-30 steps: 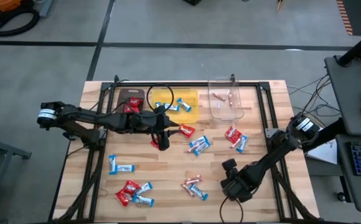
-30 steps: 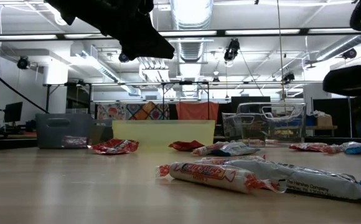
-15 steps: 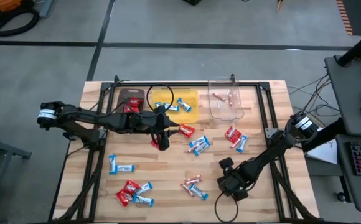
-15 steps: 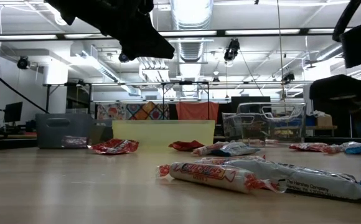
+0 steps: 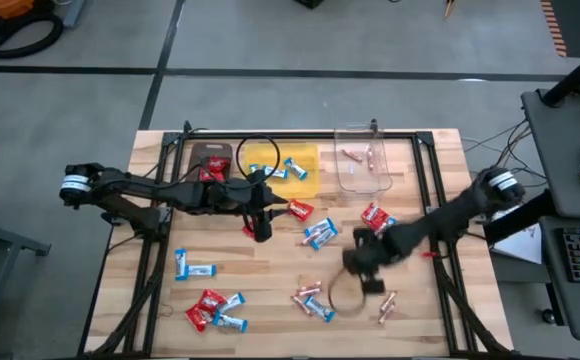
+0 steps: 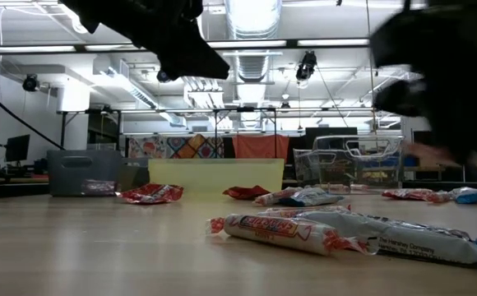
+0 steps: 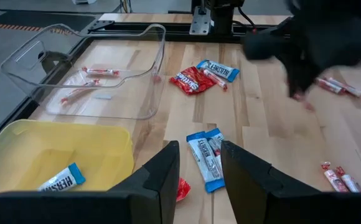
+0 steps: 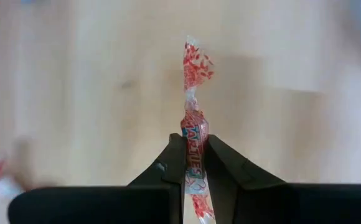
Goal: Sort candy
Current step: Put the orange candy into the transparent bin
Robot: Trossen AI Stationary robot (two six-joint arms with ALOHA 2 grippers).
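Candy lies scattered on the wooden table [image 5: 160,300]: red packets [image 5: 300,211], blue-and-white bars [image 5: 192,268] and slim pink sticks [image 5: 310,298]. My left gripper [image 7: 199,168] hovers open above the table's middle, near a red packet. My right gripper [image 8: 194,140], right of centre in the high view [image 5: 362,265], is shut on a pink stick candy [image 8: 194,99]. At the far edge stand the brown bin [image 5: 208,158], the yellow bin [image 5: 305,180] and the clear bin [image 5: 362,180]. My right gripper pinches the pink stick candy between its two fingers at about its middle [image 8: 194,146]. One twisted wrapper end [image 8: 195,62] sticks out past the fingertips. The candy is lifted clear of the table.
Another pink stick [image 5: 385,305] lies near the front right. A red packet and a blue bar [image 5: 378,222] lie just beyond my right gripper. A mixed pile [image 5: 215,310] sits at the front left. A black frame [image 5: 430,200] borders the work area.
My right gripper has shut on the pink stick candy and lifted it off the table, swinging up and toward the far edge and the table's middle. A stick on the table near the front right now shows where the gripper stood.
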